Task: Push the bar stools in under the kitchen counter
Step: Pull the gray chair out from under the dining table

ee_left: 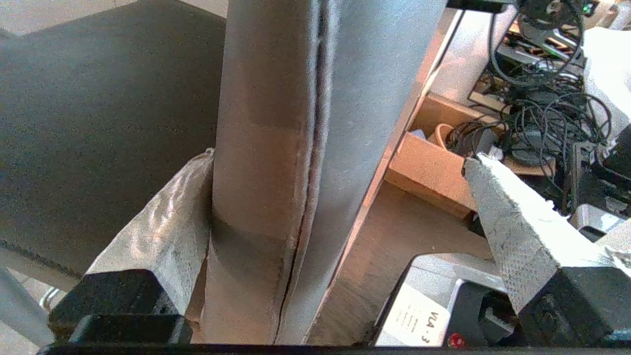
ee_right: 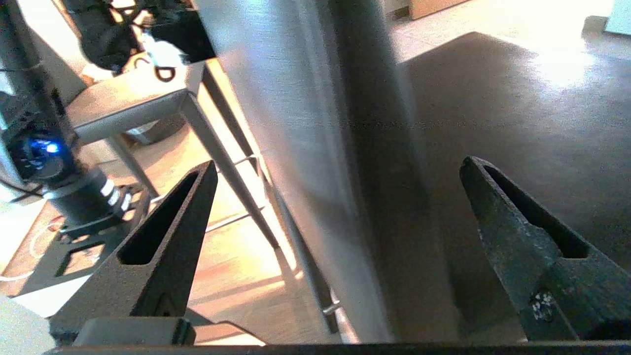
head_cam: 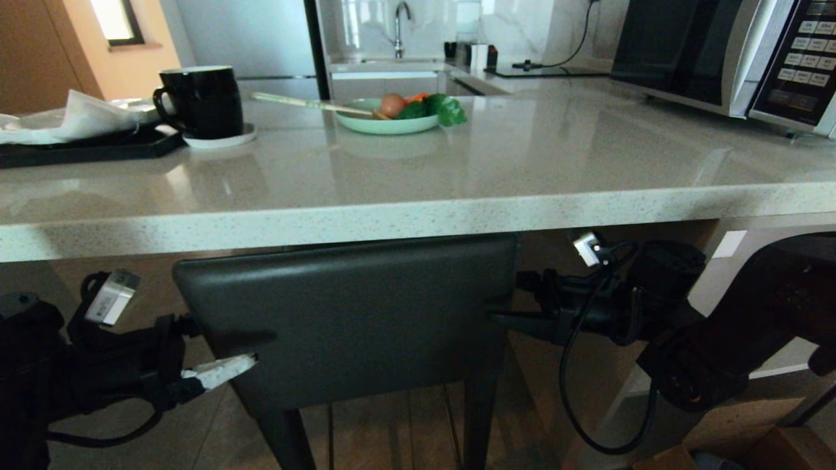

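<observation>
At the left, the left gripper point(head_cam: 225, 356) stands wide open at the left edge of the bar stool's backrest point(head_cam: 353, 320), 1 tape-wrapped finger point(ee_left: 162, 231) touching the edge while the other stands clear, so nothing is clamped. The bar stool point(head_cam: 353, 339) stands in the middle with the top of its backrest just under the thick near edge of the kitchen counter point(head_cam: 418, 215), which carries a black mug point(head_cam: 199, 101), a green plate point(head_cam: 385, 121) of food and, far right, a microwave point(head_cam: 725, 52). At the right, the right gripper point(head_cam: 506, 303) is also wide open, its 2 dark fingers point(ee_right: 167, 246) straddling the backrest's right edge without closing on it.
</observation>
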Controlling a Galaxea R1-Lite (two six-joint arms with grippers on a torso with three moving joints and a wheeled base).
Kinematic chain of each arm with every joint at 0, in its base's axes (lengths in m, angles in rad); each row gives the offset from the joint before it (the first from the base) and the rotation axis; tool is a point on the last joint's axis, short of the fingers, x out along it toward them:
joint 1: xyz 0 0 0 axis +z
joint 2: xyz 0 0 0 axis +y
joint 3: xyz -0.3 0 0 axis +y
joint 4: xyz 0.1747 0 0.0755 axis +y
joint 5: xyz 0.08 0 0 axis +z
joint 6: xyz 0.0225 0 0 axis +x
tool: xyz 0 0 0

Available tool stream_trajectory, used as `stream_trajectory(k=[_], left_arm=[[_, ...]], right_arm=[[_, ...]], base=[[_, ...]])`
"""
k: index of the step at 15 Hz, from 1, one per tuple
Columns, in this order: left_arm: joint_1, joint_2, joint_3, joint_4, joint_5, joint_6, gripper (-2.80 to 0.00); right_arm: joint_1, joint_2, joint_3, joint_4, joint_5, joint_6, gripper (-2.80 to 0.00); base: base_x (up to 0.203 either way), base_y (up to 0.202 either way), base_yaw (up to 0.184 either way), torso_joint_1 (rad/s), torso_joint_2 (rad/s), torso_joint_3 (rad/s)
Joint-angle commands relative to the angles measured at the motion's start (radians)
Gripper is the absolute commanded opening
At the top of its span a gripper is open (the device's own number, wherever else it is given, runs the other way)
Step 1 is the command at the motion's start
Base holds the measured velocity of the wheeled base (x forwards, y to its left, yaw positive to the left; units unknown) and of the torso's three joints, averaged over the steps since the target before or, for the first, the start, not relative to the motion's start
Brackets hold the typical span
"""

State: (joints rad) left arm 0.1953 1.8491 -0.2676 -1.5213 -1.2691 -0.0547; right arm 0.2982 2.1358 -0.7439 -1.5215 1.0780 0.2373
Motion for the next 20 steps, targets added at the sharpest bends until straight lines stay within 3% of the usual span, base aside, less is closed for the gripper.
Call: stream_trajectory(k=[1, 8, 20], left_arm=[[-0.001, 0.010, -0.001, -0.009, -0.009, 0.001, 0.00], [-0.039, 0.004, 0.007, -0.009, -0.012, 0.015, 0.00], [-0.033, 0.028, 0.031, -0.009, -0.009, 0.104, 0.00]], right_arm=[[0.012, -0.053, 0.042, -0.008, 0.014, 0.001, 0.00], [0.080, -0.175, 0.216, -0.008, 0.020, -0.006, 0.00], [0.076, -0.146, 0.215, -0.008, 0.008, -0.007, 0.00]], base=[[0.000, 0.000, 0.000, 0.000, 0.00, 0.000], [0.000, 0.000, 0.000, 0.000, 0.00, 0.000], [-0.010, 0.000, 0.000, 0.001, 0.00, 0.000]])
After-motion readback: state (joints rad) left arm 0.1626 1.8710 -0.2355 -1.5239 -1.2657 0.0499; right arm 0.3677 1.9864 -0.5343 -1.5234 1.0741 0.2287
